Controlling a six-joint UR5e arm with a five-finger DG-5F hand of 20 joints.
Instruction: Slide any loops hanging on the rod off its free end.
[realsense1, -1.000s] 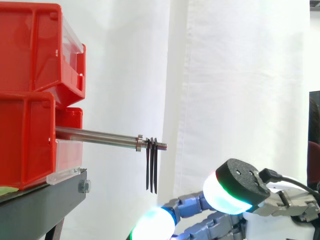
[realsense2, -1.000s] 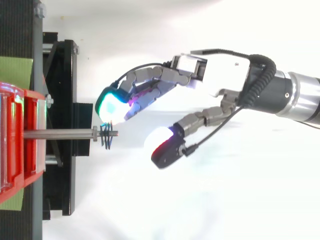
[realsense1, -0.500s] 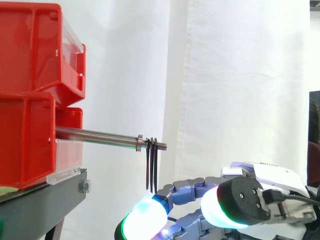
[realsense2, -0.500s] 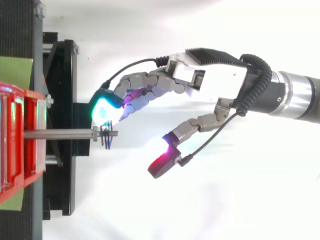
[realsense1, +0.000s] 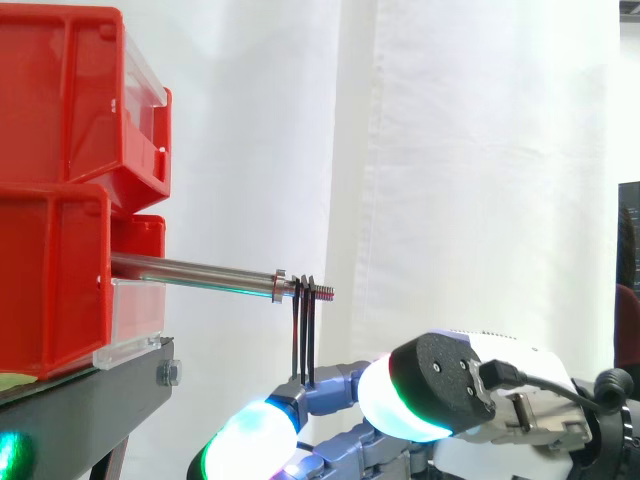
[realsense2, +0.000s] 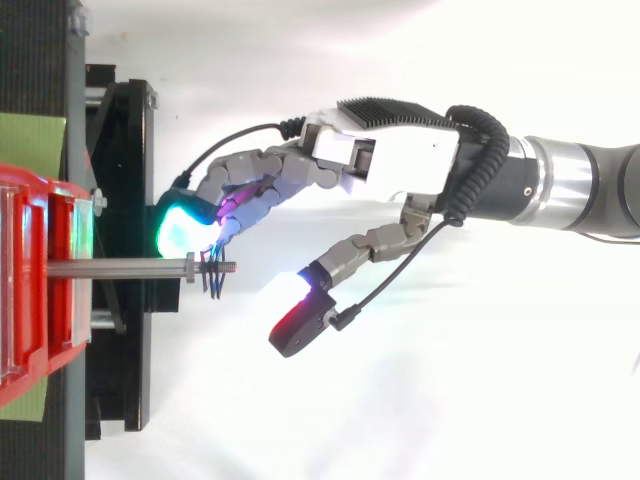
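The metal rod (realsense1: 200, 272) is sticking out level from the red bins (realsense1: 60, 180), its threaded free end pointing toward the arm. A few dark loops (realsense1: 304, 335) are hanging on it right by that free end. The hand (realsense2: 390, 165) is hovering open, holding nothing. Its fingers (realsense2: 250, 180) are stretching along one side of the loops, and the thumb (realsense2: 300, 318) is spreading wide on the other. From the side, one finger is sitting just under the loops' lower ends; I cannot tell whether it is touching them.
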